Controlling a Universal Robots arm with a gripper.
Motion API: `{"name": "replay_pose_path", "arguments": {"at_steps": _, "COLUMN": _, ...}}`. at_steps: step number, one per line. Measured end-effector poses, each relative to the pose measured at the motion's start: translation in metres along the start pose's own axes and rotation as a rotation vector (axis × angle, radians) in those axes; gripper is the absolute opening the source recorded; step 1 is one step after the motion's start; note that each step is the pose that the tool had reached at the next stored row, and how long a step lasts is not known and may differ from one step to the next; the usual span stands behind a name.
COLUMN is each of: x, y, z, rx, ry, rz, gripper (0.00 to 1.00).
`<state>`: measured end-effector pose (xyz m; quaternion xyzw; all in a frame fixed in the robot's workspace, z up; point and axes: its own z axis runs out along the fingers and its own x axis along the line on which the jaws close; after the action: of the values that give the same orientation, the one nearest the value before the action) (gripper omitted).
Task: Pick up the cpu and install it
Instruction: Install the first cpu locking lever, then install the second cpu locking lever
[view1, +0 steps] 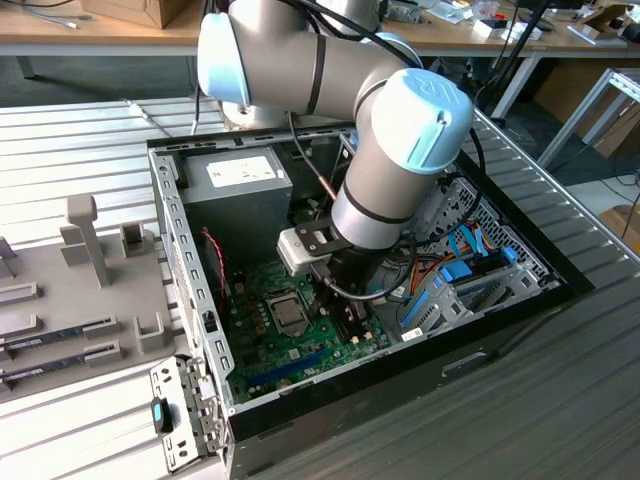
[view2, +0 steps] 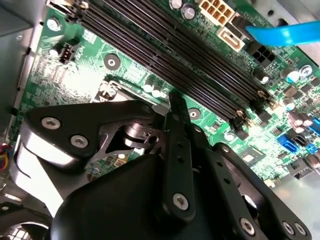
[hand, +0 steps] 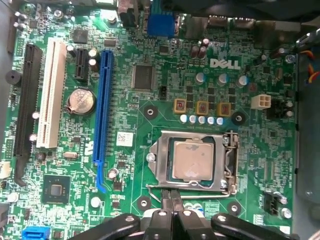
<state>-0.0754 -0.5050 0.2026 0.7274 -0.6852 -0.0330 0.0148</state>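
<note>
The cpu (hand: 193, 160), a silvery-grey square, lies flat in the socket of the green board (hand: 150, 120), with a metal frame (hand: 161, 162) around it. In the exterior view the cpu (view1: 289, 314) shows inside the open computer case, just to the exterior view's left of my gripper (view1: 336, 303). My gripper (hand: 171, 196) is shut, its two black fingers pressed together with nothing between them. The tips hover by the edge of the socket frame, apart from the cpu's top. In the second wrist view my gripper (view2: 175, 102) points down at the board beside the black memory slots (view2: 165, 55).
The case walls (view1: 183, 250) close in the board. A grey power supply (view1: 245, 178) stands at the back, and blue cables (view1: 455, 272) lie to the exterior view's right. Blue (hand: 102, 105) and white (hand: 50, 95) card slots flank a coin battery (hand: 81, 101). Outside lies a grey fixture tray (view1: 70, 290).
</note>
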Motion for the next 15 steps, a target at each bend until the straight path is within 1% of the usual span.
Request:
{"name": "replay_pose_path", "arguments": {"at_steps": 1, "x": 0.0, "y": 0.0001, "z": -0.0019, "rx": 0.0, "ry": -0.0046, "rz": 0.0, "gripper": 0.11}}
{"name": "replay_pose_path", "arguments": {"at_steps": 2, "x": -0.0001, "y": 0.0003, "z": -0.0057, "rx": 0.0004, "ry": -0.0108, "rz": -0.001, "gripper": 0.11}}
{"name": "replay_pose_path", "arguments": {"at_steps": 4, "x": -0.0001, "y": 0.0003, "z": -0.0096, "rx": 0.0006, "ry": -0.0142, "rz": -0.001, "gripper": 0.11}}
{"name": "replay_pose_path", "arguments": {"at_steps": 5, "x": -0.0002, "y": 0.0002, "z": -0.0126, "rx": 0.0007, "ry": -0.0159, "rz": -0.001, "gripper": 0.11}}
{"name": "replay_pose_path", "arguments": {"at_steps": 7, "x": -0.0003, "y": -0.0003, "z": -0.0177, "rx": 0.0007, "ry": -0.0162, "rz": -0.001, "gripper": 0.11}}
{"name": "replay_pose_path", "arguments": {"at_steps": 9, "x": -0.0003, "y": -0.0013, "z": -0.0198, "rx": 0.0006, "ry": -0.0162, "rz": -0.001, "gripper": 0.11}}
{"name": "replay_pose_path", "arguments": {"at_steps": 11, "x": -0.0007, "y": -0.0049, "z": -0.0223, "rx": 0.0006, "ry": -0.0164, "rz": -0.001, "gripper": 0.11}}
{"name": "replay_pose_path", "arguments": {"at_steps": 14, "x": -0.0022, "y": -0.0083, "z": -0.0259, "rx": 0.0004, "ry": -0.0166, "rz": -0.001, "gripper": 0.11}}
{"name": "replay_pose_path", "arguments": {"at_steps": 15, "x": -0.0036, "y": -0.0089, "z": -0.0287, "rx": 0.0004, "ry": -0.0166, "rz": -0.001, "gripper": 0.11}}
